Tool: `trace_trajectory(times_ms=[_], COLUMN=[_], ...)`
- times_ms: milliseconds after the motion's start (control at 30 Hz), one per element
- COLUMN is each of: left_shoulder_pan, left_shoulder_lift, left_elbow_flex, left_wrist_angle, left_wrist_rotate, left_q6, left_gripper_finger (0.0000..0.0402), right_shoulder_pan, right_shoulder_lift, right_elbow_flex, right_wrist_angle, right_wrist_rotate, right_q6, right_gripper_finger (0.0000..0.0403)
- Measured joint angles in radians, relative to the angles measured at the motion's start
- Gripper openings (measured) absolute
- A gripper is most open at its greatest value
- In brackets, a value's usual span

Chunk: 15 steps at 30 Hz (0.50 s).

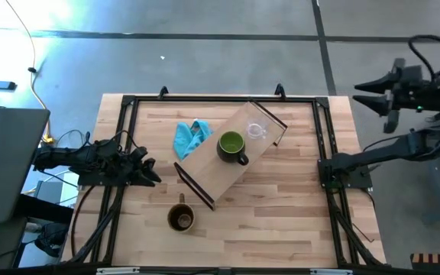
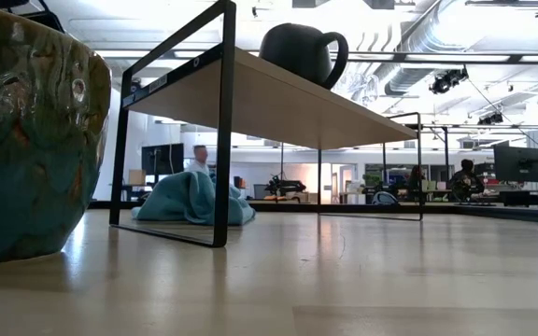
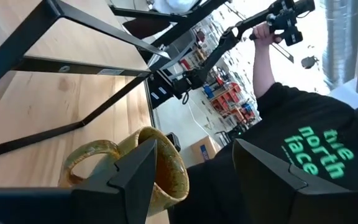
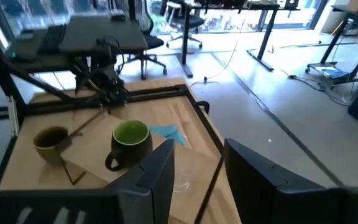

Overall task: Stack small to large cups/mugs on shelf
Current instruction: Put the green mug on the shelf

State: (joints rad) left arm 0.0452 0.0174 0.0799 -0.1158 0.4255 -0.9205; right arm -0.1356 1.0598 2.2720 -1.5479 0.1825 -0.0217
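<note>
The shelf (image 1: 212,172) stands slantwise in the middle of the table. On its board stand the green mug (image 1: 231,145) and, beside it, the small clear glass cup (image 1: 257,131). The brown mug (image 1: 181,218) rests upright on the tabletop near the front, clear of the shelf; it fills the left of the low view (image 2: 26,140). My left gripper (image 1: 155,171) is open and level at the table's left edge, with the brown mug (image 3: 148,168) some way ahead of its fingers. My right gripper (image 1: 360,95) hangs open, raised beyond the table's far right corner.
A crumpled blue cloth (image 1: 191,136) lies on the table by the shelf's far left side. Black rails (image 1: 220,99) frame the tabletop. A person in a black shirt (image 3: 303,143) stands beyond the table's near edge. Bare tabletop (image 1: 281,214) lies to the front right.
</note>
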Motion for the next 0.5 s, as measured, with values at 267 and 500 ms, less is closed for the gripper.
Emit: trace_trajectory(times_ms=[267,500], left_shoulder_pan=[0.000,0.000], left_shoulder_lift=[0.000,0.000], left_elbow_flex=[0.000,0.000], left_wrist_angle=[0.001,0.002], left_wrist_rotate=[-0.033,-0.048], left_q6=[-0.052,-0.080], left_gripper_finger=[0.0200,0.0200], right_shoulder_pan=[0.000,0.000], right_shoulder_lift=[-0.255,-0.477], right_elbow_flex=[-0.504,-0.901], right_wrist_angle=[0.334,0.631], right_wrist_rotate=[-0.080,-0.082], right_q6=[0.044,0.119], right_gripper_finger=[0.0131,0.0131])
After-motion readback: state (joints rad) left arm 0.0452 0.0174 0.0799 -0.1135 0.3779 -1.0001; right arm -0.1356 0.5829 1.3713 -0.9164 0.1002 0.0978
